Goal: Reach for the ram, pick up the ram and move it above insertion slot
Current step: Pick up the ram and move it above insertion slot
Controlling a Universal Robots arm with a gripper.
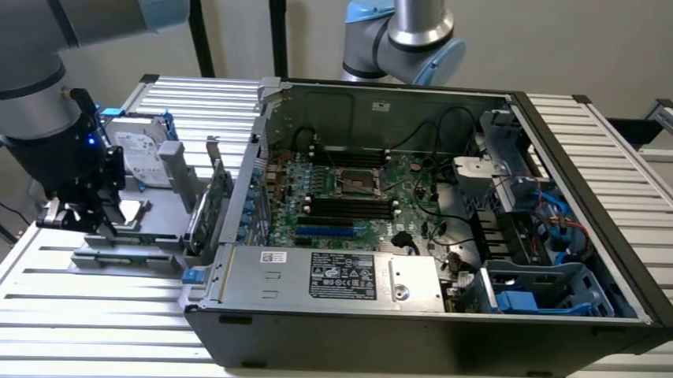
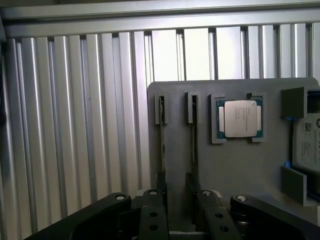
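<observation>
Two ram sticks stand edge-on in the holders of a grey fixture plate [image 2: 235, 170]: one ram [image 2: 162, 140] and a second ram [image 2: 194, 140] beside it. My gripper [image 2: 177, 207] hovers over their near ends, open, with bare plate in the gap between its black fingers [image 2: 152, 212]. Each finger overlaps the end of one stick, and neither stick sits between them. In the exterior view my gripper [image 1: 79, 216] hangs low over the fixture [image 1: 126, 244], at that view's left of the open computer case. The motherboard's black slots [image 1: 352, 206] lie inside the case.
A CPU chip [image 2: 240, 118] and a silver hard drive [image 2: 307, 145] rest on the same fixture. In the exterior view, the hard drive [image 1: 142, 157] and an upright green card [image 1: 217, 197] stand between my gripper and the case wall [image 1: 252, 173]. A second arm [image 1: 405, 39] stands behind the case.
</observation>
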